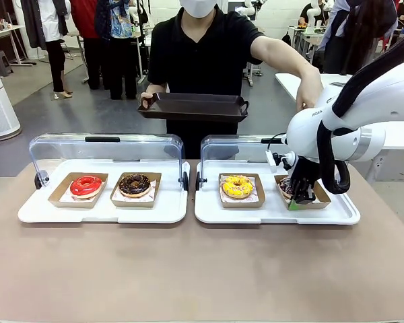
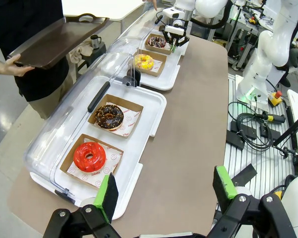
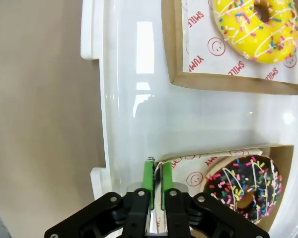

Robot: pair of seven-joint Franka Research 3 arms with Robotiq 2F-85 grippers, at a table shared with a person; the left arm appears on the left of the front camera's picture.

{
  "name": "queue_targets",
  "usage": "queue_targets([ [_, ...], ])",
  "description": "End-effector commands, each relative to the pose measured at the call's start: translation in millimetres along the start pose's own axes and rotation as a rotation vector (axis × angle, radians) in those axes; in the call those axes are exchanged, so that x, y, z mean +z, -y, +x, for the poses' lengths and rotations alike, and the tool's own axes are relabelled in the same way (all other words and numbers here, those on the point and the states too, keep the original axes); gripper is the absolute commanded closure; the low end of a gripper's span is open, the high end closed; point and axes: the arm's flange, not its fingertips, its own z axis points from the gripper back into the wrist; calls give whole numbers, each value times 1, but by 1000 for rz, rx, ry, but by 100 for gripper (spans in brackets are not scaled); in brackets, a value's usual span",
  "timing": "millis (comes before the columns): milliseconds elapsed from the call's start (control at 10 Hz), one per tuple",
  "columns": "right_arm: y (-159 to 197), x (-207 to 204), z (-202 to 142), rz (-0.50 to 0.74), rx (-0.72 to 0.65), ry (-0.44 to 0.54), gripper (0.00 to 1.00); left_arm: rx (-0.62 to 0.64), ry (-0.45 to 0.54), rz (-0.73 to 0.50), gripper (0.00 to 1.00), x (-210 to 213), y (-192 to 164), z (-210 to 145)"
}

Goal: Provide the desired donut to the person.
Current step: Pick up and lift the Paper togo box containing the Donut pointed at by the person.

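Pinching the near wall of a cardboard tray (image 3: 284,173) close to its left corner, the right gripper (image 3: 157,178) is standing with its green pads drawn almost together, only the thin card showing between them; the sprinkled chocolate donut (image 3: 221,186) is sitting in that tray just beyond the fingertips, untouched by them, and I am reading it as the wanted one. Tray and donut are resting at the right end of the right-hand white serving tray (image 3: 139,124), with the yellow donut (image 3: 258,34) in its own card tray just to the left, apart from it. The clear lid (image 1: 229,145) is standing raised along the far edge, and the person's hand (image 1: 310,91) is reaching in behind the robot's arm on the right; whether it is holding the lid up I cannot tell.

The person (image 1: 202,54) is waiting at the far side, offering a dark tray (image 1: 192,106) above the table's far edge; from the claw that target is lying far and to the left, beyond the raised lid, so the coming move is probably calling for a lift clear of the lid before any carry across. The left gripper (image 2: 164,191) is hanging wide open and empty at the near left, well apart from all this; the right arm is plainly the nearer one.
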Motion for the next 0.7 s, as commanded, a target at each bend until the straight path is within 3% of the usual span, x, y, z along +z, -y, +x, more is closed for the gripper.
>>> queue_targets([
  [0,6,-3,-3,1,15,44,100,-2,5,-2,0,0,1,1],
  [400,3,-2,-3,-10,15,34,100,-2,5,-2,0,0,1,1],
  [600,-14,20,11,-13,-60,-63,100,-2,5,-2,0,0,1,1],
])
